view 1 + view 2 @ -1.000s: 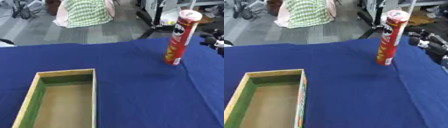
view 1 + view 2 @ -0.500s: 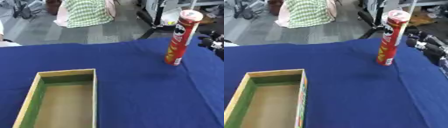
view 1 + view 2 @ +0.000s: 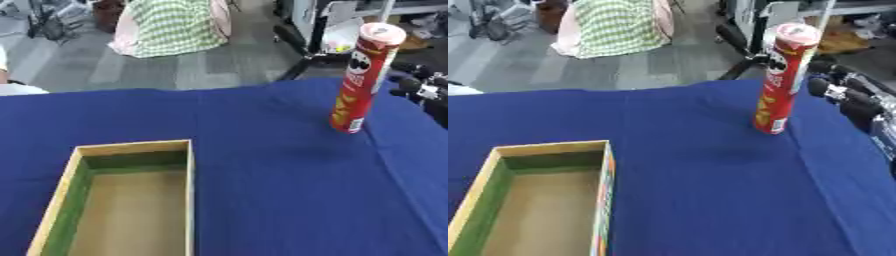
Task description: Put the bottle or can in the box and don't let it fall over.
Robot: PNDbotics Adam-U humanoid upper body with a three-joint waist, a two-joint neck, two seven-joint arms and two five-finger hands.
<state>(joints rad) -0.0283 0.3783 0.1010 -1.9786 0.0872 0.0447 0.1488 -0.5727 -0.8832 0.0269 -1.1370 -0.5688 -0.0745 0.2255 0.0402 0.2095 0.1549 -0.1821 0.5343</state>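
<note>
Honestly not much going on here. The right hand (image 3: 846,95) has crept in a bit toward the chip can (image 3: 780,77) compared with a second ago, so the gap on the can's side of the fingers (image 3: 822,86) looks a little narrower now, though hand and can are still apart. The whole picture has slid slightly too, but that's just the head camera shifting.

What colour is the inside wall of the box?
Green, above a tan cardboard floor; the box interior shows best in the left eye view.
</note>
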